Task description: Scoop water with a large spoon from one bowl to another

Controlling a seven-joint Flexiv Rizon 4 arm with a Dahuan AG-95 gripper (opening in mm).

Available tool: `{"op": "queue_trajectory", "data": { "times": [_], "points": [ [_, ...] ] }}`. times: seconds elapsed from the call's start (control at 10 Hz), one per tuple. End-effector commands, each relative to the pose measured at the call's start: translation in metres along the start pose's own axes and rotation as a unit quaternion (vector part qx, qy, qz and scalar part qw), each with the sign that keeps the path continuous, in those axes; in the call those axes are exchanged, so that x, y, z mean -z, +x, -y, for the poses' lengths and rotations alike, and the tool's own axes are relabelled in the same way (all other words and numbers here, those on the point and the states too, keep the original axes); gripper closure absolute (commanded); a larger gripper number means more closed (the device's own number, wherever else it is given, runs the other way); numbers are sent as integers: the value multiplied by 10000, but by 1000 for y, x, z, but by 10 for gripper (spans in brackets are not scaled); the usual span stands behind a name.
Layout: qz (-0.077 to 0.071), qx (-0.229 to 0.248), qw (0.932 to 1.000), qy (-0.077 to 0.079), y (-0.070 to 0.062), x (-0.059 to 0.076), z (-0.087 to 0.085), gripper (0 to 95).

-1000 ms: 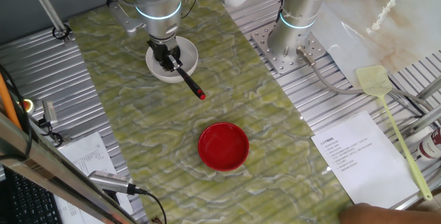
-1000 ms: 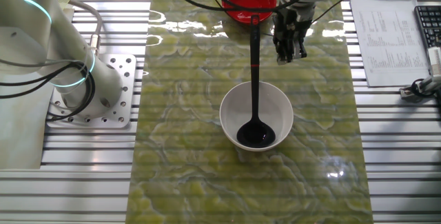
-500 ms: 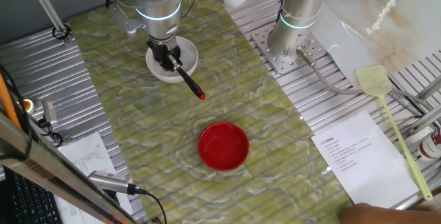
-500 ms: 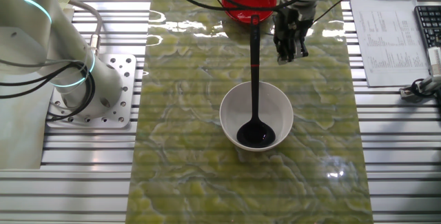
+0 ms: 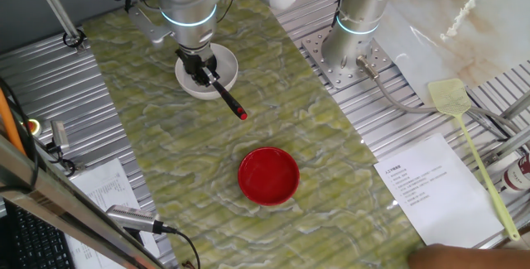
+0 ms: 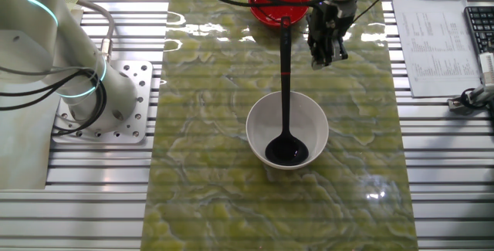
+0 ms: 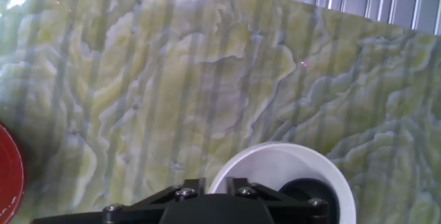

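On the left of the other fixed view stands the arm's grey base [image 6: 93, 89], bolted to a slatted metal deck. Beside it begins the green marbled worktop [image 6: 208, 127]. Near the middle of that worktop sits the white bowl [image 6: 287, 131], and the ladle [image 6: 285, 89] rests in it: its round black scoop lies at the bottom of the bowl, and its thin handle leans out over the far rim toward the red bowl [image 6: 279, 0], which sits at the far end of the worktop, well apart from the white one.

Just right of the handle hangs the pincer [image 6: 325, 54], above the worktop and clear of the ladle. Its fingers look slightly apart with nothing between them, though from here the gap is hard to judge.

In the hand view, the red bowl shows as a sliver at the left edge and the white bowl's rim lies lower right.

Farther right, printed sheets [image 6: 432, 35] lie on the deck.
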State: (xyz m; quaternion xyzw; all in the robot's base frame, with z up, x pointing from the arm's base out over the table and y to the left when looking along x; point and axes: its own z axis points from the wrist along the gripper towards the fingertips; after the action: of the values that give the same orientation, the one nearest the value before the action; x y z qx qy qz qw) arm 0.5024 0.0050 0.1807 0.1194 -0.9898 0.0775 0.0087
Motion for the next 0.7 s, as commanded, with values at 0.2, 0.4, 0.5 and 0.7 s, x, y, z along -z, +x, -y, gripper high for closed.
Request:
{"op": "queue_trajectory", "data": {
  "times": [0.2,0.4,0.5,0.7],
  "points": [
    [-58,-8,10000,-27,1,1,-1,950],
    [-53,-2,10000,-37,1,2,-1,950],
    [-43,-54,10000,-44,1,2,-2,950],
    [53,-262,9996,-35,2,2,-2,950]
  ]
}}
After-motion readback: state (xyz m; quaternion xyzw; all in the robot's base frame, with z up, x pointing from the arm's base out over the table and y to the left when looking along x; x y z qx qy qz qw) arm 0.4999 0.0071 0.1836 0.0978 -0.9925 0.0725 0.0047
